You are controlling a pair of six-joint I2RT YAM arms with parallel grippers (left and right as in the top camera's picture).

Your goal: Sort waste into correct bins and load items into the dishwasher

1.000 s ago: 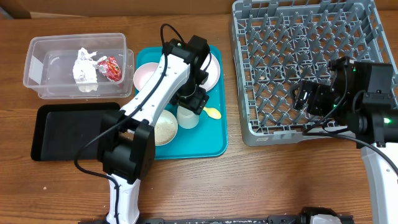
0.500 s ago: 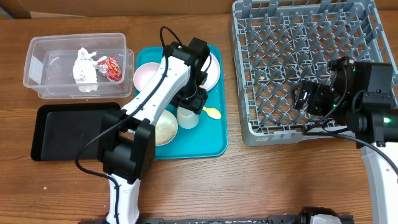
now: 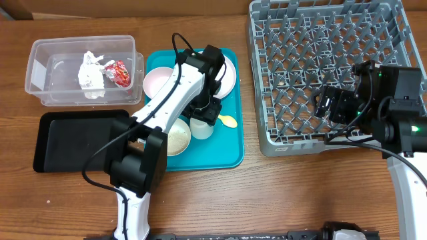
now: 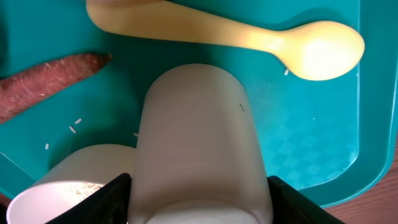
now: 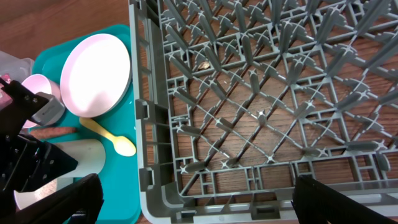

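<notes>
The grey dish rack (image 3: 256,100) fills the desk's far right corner and holds no dishes, so loading has not begun. The teal tray (image 3: 223,155) sits mid-desk, toward the far edge, and carries almost everything left to handle. The shallow black tray (image 3: 73,140) lies along the left edge and looks bare. The clear tub (image 3: 60,67), in the far left corner, already contains the crumpled white paper (image 3: 90,73) and the red-and-silver wrapper (image 3: 119,72), so that part of the sorting appears done.

On the teal tray are the round plate (image 3: 229,77), a pink bowl (image 3: 157,80), a second bowl with rice in it (image 3: 177,139), the white cup (image 3: 201,128) and the yellow spoon (image 3: 228,121). The left wrist view also shows a reddish-brown food stick (image 4: 43,78) and a few loose rice grains (image 4: 73,129) on the tray floor. A small food lump is visible in the rack.

The left gripper (image 3: 207,110) is down over the tray. Its dark fingers (image 4: 106,199) lie against both sides of the cup, which touches the rice bowl, so I judge it clamped on the cup. The right gripper (image 3: 331,105) hangs over the rack's near side, spread wide and empty.

By my reckoning, all five dishes and the food scraps remain.
</notes>
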